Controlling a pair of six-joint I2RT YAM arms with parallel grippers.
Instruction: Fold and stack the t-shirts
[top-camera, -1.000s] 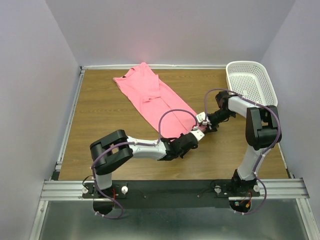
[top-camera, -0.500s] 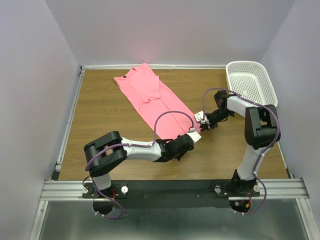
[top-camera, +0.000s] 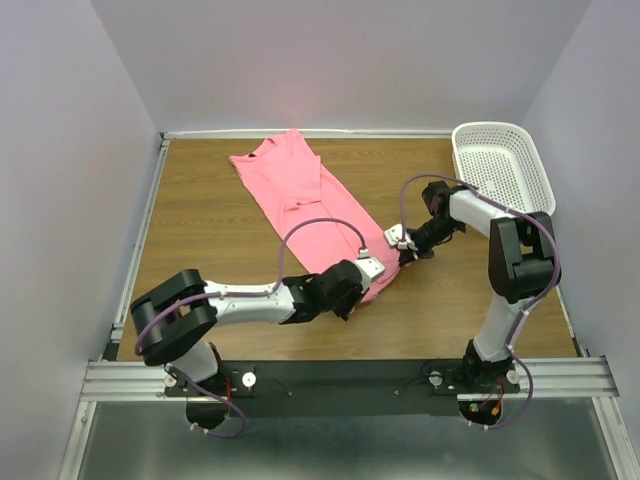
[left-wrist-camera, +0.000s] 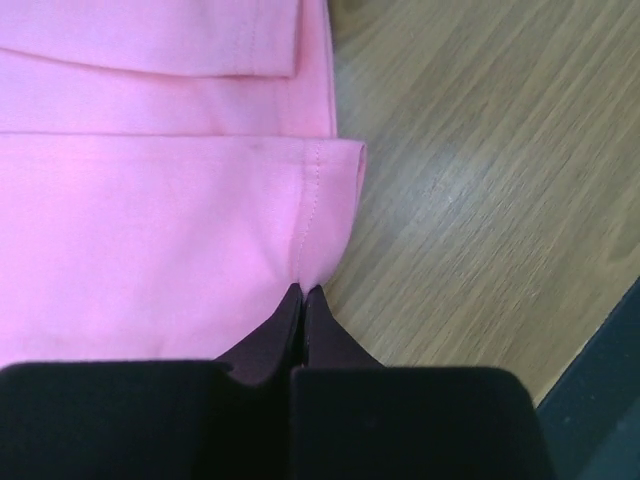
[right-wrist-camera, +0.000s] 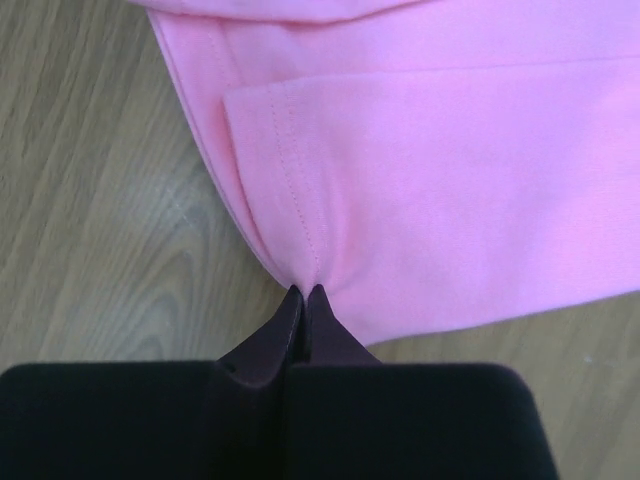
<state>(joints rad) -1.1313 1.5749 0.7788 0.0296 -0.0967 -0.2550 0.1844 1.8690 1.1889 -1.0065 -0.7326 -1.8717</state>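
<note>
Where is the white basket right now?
In the top view, the white basket sits at the far right corner of the table, just beyond the right arm and apart from the pink t-shirt.

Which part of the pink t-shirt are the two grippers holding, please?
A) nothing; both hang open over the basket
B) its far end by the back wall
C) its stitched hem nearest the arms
C: the wrist views show the left gripper and right gripper shut on the t-shirt at its stitched hem.
</note>
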